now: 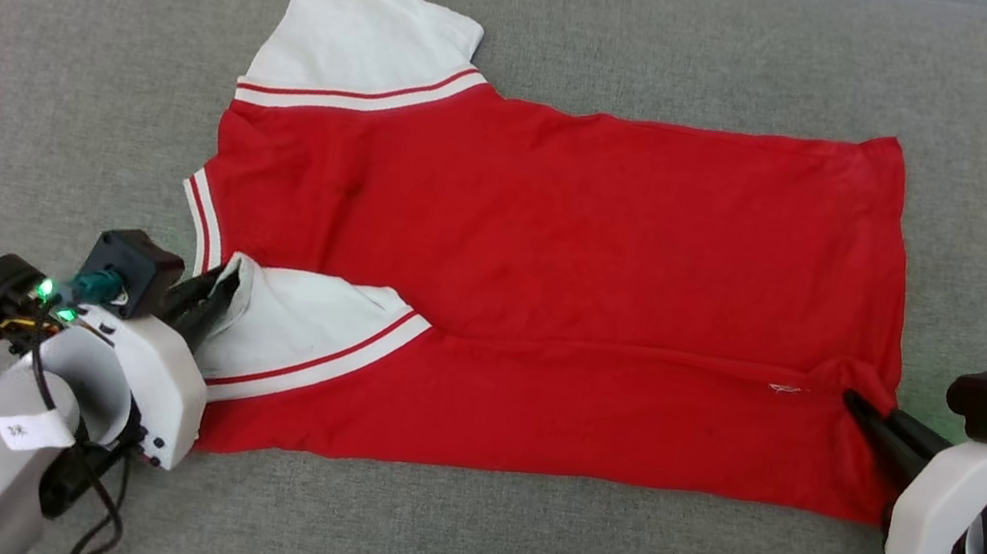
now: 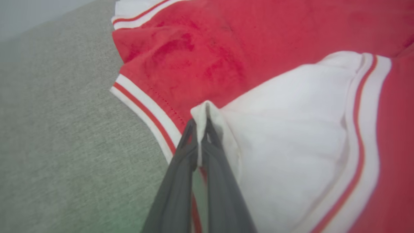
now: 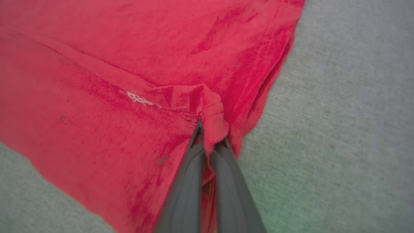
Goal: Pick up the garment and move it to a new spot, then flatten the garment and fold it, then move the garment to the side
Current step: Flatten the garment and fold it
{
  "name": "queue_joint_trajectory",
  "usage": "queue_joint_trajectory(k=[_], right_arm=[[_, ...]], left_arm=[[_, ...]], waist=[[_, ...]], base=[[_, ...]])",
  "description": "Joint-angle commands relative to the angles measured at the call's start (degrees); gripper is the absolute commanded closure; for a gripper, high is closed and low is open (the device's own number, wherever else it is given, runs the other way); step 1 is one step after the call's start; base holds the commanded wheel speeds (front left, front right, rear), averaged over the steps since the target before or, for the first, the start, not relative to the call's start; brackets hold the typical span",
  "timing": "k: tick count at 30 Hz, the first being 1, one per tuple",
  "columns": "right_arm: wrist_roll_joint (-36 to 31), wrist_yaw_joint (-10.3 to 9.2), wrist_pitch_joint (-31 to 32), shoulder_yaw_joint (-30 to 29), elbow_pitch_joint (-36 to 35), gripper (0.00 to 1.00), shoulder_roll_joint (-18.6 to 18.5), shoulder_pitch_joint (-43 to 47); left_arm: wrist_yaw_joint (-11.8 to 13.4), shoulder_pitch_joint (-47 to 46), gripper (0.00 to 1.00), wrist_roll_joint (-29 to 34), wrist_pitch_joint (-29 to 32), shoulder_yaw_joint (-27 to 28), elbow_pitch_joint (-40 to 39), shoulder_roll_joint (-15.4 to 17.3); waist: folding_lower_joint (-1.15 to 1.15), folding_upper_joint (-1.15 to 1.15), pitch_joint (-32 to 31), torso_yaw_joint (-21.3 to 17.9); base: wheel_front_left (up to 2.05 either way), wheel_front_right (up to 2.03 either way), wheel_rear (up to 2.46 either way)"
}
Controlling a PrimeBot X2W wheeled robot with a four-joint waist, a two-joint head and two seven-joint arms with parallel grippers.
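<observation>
Garment point(image 1: 563, 228), near edge folded inward: left gripper point(image 1: 220, 286) clamped on sleeve point(image 1: 312, 326), right gripper point(image 1: 850, 399) clamped on hem corner point(image 1: 873, 383); advisable to hold taut and lay both ends level.

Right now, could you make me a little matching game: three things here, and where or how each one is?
Things:
1. left gripper
2. right gripper
3. far sleeve

States:
A. white, lying flat, no gripper on it
B. shut on the red hem end of the garment
C. shut on the edge of the white near sleeve

Pairs: 1-C, 2-B, 3-A
</observation>
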Motion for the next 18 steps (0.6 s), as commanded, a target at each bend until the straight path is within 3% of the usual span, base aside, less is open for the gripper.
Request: queue_joint_trajectory(k=[1,8,9,10,11,12,18], right_arm=[[-0.52,-0.04,0.28,0.91,0.7,1.0,0.12,-0.82],[0.77,-0.03,0.36,2.76,2.17,1.0,1.03,-1.2],[1.05,-0.02,0.56,2.98,2.19,0.93,1.02,-1.19],[1.29,-0.02,0.57,3.07,2.05,0.61,1.03,-1.2],[1.27,-0.02,0.23,3.09,1.68,0.04,0.9,-1.27],[1.08,-0.02,-0.65,2.78,1.37,0.0,0.73,-1.49],[0.9,-0.03,-2.11,2.07,0.42,0.0,0.53,0.0]], left_arm=[[-0.72,-0.76,1.0,-0.3,-0.46,-0.61,1.86,-0.94],[-2.73,-2.45,1.0,-1.68,-0.71,-2.89,9.44,-3.92],[-2.83,-2.62,0.96,-2.12,-0.85,-3.08,10.26,-4.23],[-3.03,-2.9,0.51,-2.23,-0.78,-3.33,11.04,-4.33],[-3.16,-3.4,0.0,-2.09,-1.07,-3.48,11.49,-4.3],[-3.25,-3.81,0.0,-2.43,-1.69,-3.26,11.75,-4.35],[-3.42,-6.57,0.0,-2.5,-2.09,-3.3,11.32,-2.28]], waist=[[-0.01,0.0,0.59,0.02],[-0.01,0.0,-0.19,0.12],[-0.01,0.0,-0.6,0.18],[-0.01,0.0,-1.04,0.23],[-0.01,0.0,-1.48,0.33],[-0.01,0.0,-2.07,0.43],[-0.01,0.0,-5.57,1.38]], base=[[0.0,0.0,0.0],[0.0,0.0,0.0],[0.0,0.0,0.0],[0.0,0.0,0.0],[0.0,0.0,0.0],[0.0,0.0,0.0],[0.0,0.0,0.0]])
